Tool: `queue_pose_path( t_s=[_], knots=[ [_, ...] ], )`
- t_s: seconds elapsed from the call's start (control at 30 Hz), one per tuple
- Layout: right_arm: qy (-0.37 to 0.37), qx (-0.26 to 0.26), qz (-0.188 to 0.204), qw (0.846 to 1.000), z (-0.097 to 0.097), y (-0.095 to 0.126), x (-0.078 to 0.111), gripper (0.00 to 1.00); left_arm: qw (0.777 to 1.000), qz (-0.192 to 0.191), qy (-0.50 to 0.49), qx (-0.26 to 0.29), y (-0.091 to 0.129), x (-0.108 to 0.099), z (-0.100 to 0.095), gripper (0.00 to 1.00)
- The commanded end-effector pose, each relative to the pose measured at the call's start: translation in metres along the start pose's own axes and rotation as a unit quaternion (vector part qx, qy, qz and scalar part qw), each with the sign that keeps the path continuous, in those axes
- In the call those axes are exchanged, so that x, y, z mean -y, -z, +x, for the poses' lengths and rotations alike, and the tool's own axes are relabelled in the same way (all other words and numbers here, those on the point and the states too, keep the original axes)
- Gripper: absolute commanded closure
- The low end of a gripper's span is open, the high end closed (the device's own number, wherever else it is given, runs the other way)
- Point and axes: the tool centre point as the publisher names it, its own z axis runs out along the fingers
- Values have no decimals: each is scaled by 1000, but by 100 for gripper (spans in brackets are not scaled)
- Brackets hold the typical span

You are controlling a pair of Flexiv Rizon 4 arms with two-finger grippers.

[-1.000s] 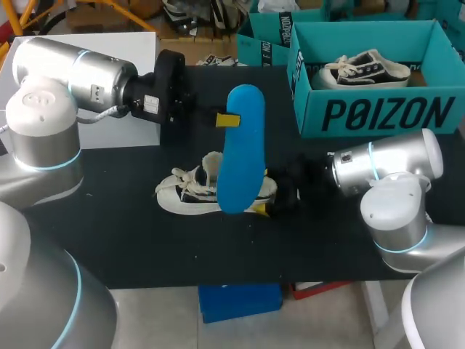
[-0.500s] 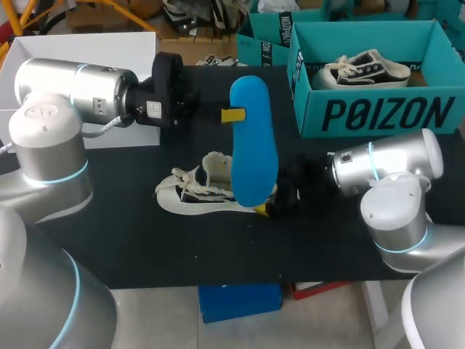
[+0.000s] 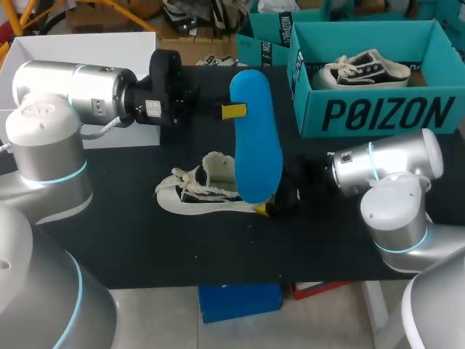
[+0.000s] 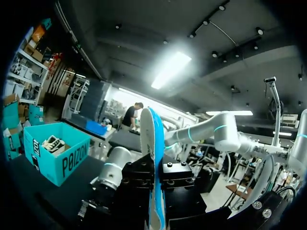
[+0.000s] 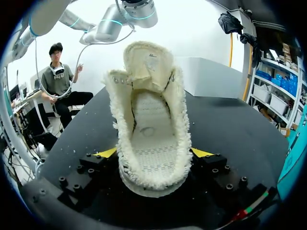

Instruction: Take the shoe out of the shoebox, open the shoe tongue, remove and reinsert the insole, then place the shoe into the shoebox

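L arm comes in from the left side w/ its wrist level above the table (image 3: 131, 240). The left gripper (image 3: 234, 111) is closed tight on the blue insole (image 3: 256, 138), pinching it near the upper end. In the L wrist view the insole runs edge-on straight up between the finger blocks (its yellow tips don't show there, only one in the head view). The insole hangs nearly upright and clear of the shoe opening, w/ its lower end down by the heel.

Change over the last sec: the insole has shifted a bit to the right and swung. Its lower end was over the mid-shoe; now it's at the heel end, and the top has come up slightly. The L arm has hardly moved otherwise. I read that as the insole being out and getting lined up to go back in, so approx. halfway through the task.

Below it, the shoe (image 3: 196, 193) lies on its sole on the table, toe to the left, tongue pulled up, inside bare. It hasn't budged.

The right gripper (image 5: 153, 154) sits at the heel, fingers spread about a heel's width, w/ both yellow tips against the shoe's sides, so it's clamping the shoe steady. No change there.

Far right, at the back: the teal shoebox (image 3: 378, 109), open, w/ a second shoe (image 3: 363, 67) inside, well apart from the work.
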Motion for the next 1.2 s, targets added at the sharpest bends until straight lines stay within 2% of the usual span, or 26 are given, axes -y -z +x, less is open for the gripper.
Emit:
queue_pose_path(
  t_s=[0.03, 0.2, 0.23, 0.27, 0.3, 0.47, 0.7, 0.77, 1.03, 1.13, 1.2],
  knots=[
    [-1, 0, 1, 1000, -1, -1, 2, 100, 1000, 2, -1, 3, -1, -1, 2, 100],
    [-1, 0, 1, 1000, -1, -1, 2, 100, 1000, 2, -1, 3, -1, -1, 2, 100],
    [-1, 0, 1, 1000, -1, -1, 2, 97, 1000, 2, -1, 3, -1, -1, 2, 100],
    [-1, 0, 2, 1000, -2, 0, 1, 60, 1000, 2, -1, 3, -1, -1, 2, 100],
    [0, 0, 3, 1000, -2, 2, 1, 0, 1000, 2, -1, 3, -1, -1, 2, 100],
    [3, -1, 37, 999, -5, 15, -3, 0, 1000, 2, -1, 3, -1, -1, 2, 100],
    [3, -2, 117, 993, -7, 42, -9, 0, 1000, 2, -1, 3, -1, -1, 2, 100],
    [4, -13, 150, 989, -9, 46, -10, 0, 1000, 2, -1, 3, -1, -1, 2, 100],
    [-4, -20, 230, 973, -12, 58, -19, 0, 1000, 2, -1, 3, -1, -1, 2, 100],
    [-8, -22, 276, 961, -14, 60, -22, 0, 1000, 2, -1, 3, -1, -1, 2, 100],
    [-7, -26, 290, 957, -16, 59, -25, 0, 1000, 2, -1, 3, -1, -1, 2, 100]
  ],
)
